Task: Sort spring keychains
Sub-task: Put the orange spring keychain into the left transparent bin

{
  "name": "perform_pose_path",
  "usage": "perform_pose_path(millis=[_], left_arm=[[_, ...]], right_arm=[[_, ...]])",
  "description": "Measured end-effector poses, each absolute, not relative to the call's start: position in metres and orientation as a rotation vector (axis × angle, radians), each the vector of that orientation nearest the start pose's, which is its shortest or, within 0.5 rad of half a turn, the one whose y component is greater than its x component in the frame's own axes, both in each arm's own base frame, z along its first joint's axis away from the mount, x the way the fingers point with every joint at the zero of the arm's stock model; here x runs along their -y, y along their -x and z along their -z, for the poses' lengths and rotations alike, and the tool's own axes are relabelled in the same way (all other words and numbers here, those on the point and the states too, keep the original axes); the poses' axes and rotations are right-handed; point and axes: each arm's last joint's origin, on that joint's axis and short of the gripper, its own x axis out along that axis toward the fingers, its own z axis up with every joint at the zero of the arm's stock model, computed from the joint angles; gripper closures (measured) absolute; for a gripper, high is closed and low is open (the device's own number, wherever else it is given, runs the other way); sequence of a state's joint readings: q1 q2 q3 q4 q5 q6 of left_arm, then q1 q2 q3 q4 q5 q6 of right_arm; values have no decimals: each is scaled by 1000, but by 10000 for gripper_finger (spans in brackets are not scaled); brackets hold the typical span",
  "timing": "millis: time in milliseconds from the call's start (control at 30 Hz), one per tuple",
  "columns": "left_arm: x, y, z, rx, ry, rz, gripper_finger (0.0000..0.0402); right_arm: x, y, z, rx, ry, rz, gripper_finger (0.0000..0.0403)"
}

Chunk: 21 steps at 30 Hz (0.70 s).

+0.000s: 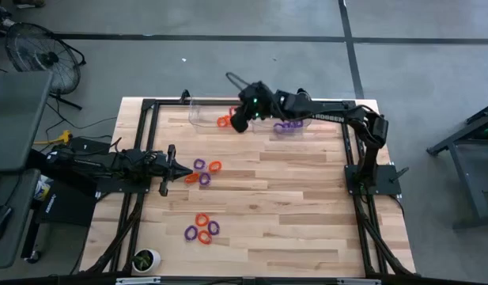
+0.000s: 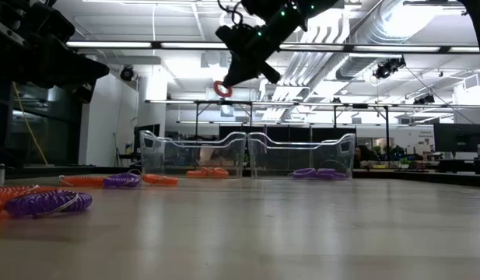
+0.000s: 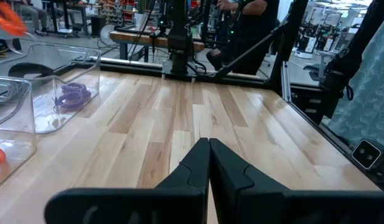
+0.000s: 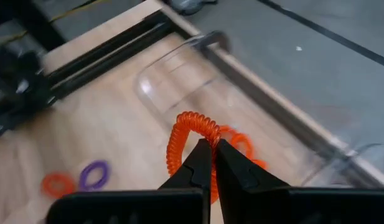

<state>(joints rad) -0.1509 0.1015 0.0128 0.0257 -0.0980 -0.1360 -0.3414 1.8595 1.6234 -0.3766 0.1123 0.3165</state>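
Note:
My right gripper (image 4: 211, 148) is shut on an orange spring keychain (image 4: 190, 132) and hangs high over the left clear bin (image 1: 202, 112), as the low view shows (image 2: 229, 78). That bin holds orange keychains (image 4: 244, 146). The right bin (image 2: 302, 153) holds purple ones (image 1: 289, 126). My left gripper (image 1: 183, 169) is shut and held well above the table's left side. Just beyond its tips lies a loose cluster of purple and orange keychains (image 1: 203, 172). A second cluster (image 1: 202, 229) lies flat nearer the near edge. My right gripper pinches the orange keychain by a stretch of its coil (image 4: 198, 138) between the two fingertips, coming from above and slanting down. The ring (image 2: 222, 89) hangs below the fingers, lifted clear above the bin's rim.
Both bins stand side by side against the far edge. A black frame (image 1: 141, 142) runs along the table's sides. A small white object (image 1: 145, 259) sits at the near left corner. People (image 3: 248, 18) stand beyond the table. Bare wood (image 1: 299, 206) lies on the right.

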Motion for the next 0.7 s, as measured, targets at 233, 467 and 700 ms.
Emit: perform_pose_path(millis=[233,467,700], left_arm=[[13,-102,-162,-66,128,48,401],[13,-102,-162,-66,128,49,401],[13,-102,-162,-66,128,48,401]], right_arm=[[178,-389,-304,-477,-450,657,402],[194,-399,-285,-444,-528,650,403],[202,-409,-265,-427,-614,632,403]])
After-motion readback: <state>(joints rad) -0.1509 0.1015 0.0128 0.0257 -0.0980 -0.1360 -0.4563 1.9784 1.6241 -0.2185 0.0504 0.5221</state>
